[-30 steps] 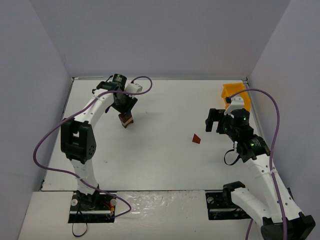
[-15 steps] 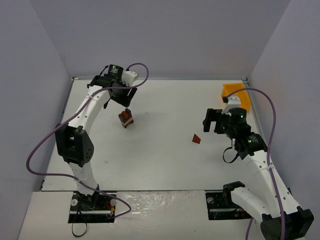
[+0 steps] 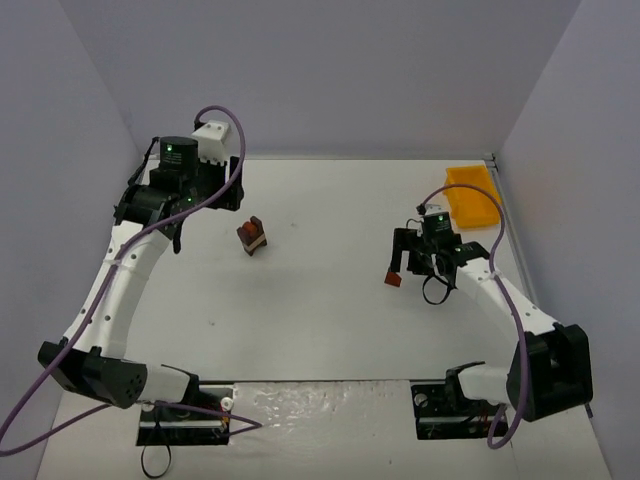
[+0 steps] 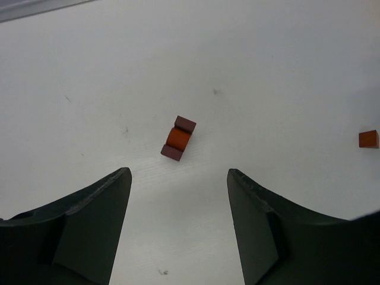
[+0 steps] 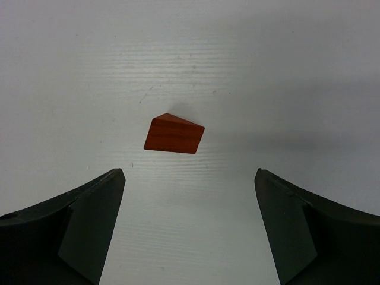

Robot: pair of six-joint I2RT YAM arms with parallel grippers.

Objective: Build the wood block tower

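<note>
Standing unfinished at ten o'clock, tower [image 3: 252,237] awaits the wedge [image 5: 173,134]; right gripper [image 5: 189,173] spread over it, left gripper [image 4: 178,172] spread.

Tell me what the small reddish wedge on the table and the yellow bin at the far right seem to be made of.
Small reddish-brown wedge block: wood, apparently stained, smooth matte finish; fine parallel grain lines cross its face. Yellow bin: probably moulded plastic; uniform bright colour, thin walls, no visible grain, though it is small in the top view.

tower [image 3: 252,236] left, wedge [image 3: 392,279] right
</note>
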